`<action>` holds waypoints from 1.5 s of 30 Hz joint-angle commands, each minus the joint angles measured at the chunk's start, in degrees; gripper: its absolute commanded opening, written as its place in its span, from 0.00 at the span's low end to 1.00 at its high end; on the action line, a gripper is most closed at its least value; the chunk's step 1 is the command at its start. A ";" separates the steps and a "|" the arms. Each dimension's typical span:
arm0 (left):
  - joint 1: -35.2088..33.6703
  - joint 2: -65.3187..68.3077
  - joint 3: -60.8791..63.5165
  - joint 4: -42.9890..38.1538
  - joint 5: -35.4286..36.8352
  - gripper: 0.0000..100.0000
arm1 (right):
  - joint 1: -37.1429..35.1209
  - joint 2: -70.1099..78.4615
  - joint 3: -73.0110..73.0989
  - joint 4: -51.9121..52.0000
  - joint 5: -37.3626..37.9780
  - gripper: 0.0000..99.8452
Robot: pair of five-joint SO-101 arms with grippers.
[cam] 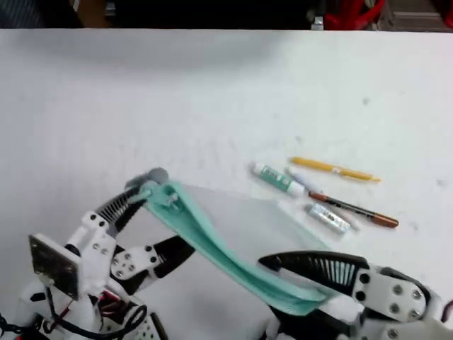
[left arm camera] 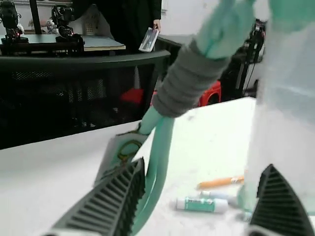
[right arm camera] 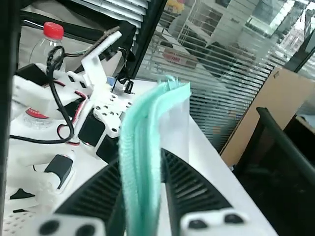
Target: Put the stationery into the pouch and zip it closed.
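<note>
The right gripper point(right arm camera: 141, 162) is clamping its fingers on the teal zipper edge of the pouch point(cam: 233, 234), which is tilting up at the lower centre of the high view. The left gripper point(left arm camera: 204, 169) is spreading its fingers point(left arm camera: 118, 196) wide around the pouch's other end. A yellow pen point(cam: 333, 168), a glue stick point(cam: 276, 178) and a brown pen point(cam: 354, 209) are lying on the tabletop point(cam: 141, 99) right of centre.

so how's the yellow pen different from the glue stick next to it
The yellow pen is long and thin; the glue stick is shorter and thicker. The yellow pen is yellow-orange along its length, while the glue stick is white with green on it. The glue stick lies closer to the pouch; the yellow pen lies beyond it. Both lie flat on the table, outside the pouch.
</note>
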 commanded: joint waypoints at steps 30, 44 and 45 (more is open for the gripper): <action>16.40 0.40 -8.18 10.11 -9.23 0.38 | -1.27 14.29 0.44 -5.05 0.53 0.02; 9.63 0.40 -2.90 2.37 -4.75 0.38 | -8.75 14.81 0.44 -3.74 0.35 0.02; 10.51 0.40 -3.69 2.55 -4.75 0.38 | -8.75 14.73 0.44 -3.65 0.35 0.02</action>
